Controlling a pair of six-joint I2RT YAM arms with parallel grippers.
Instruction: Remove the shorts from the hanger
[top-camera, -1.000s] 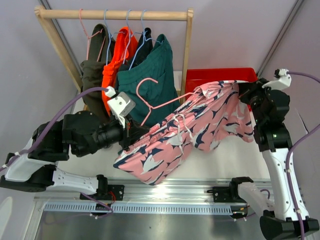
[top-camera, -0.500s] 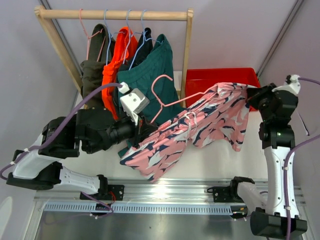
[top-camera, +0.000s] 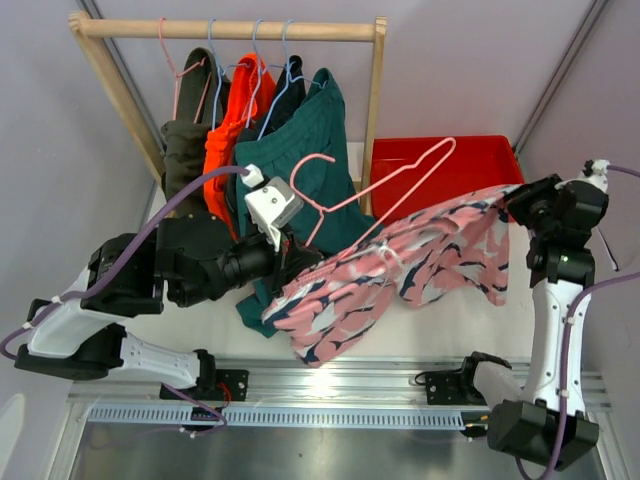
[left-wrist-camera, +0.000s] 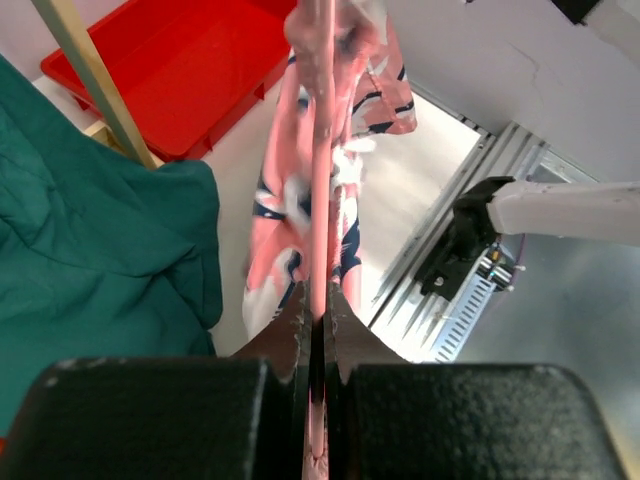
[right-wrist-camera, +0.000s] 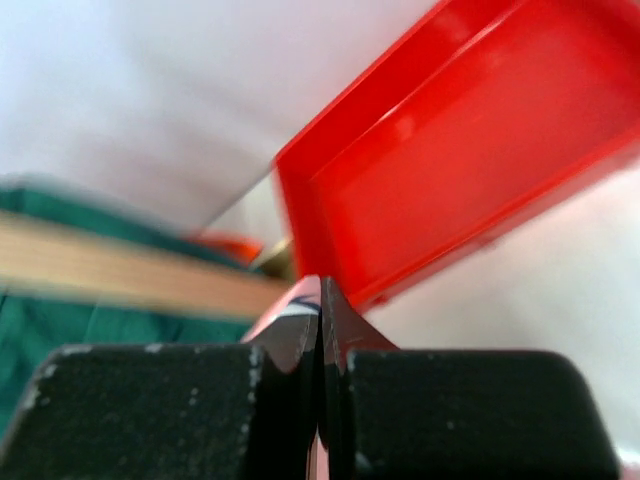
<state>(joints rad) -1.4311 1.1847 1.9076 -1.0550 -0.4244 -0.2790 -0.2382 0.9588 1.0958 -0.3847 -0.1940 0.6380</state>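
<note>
Shoulder of pink hanger (top-camera: 400, 170) now pokes clear above pink printed shorts (top-camera: 420, 255), over red bin (top-camera: 480, 150); 0.5 s ago it sat inside the waistband. L end effector (left-wrist-camera: 315, 305) is clenched on the hanger wire, R end effector (right-wrist-camera: 320, 300) pinches the shorts' edge, w/ cloth stretched between them above table (top-camera: 430, 335). Nearly off, I judge.

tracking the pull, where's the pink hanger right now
In the top view the pink hanger sits mid-frame, tilted, hook beside the teal shorts, far corner over the red bin, its wire clamped in the jaws of the left gripper.

light: bright, even | shadows: soft | wrist views: close parts blurred
</note>
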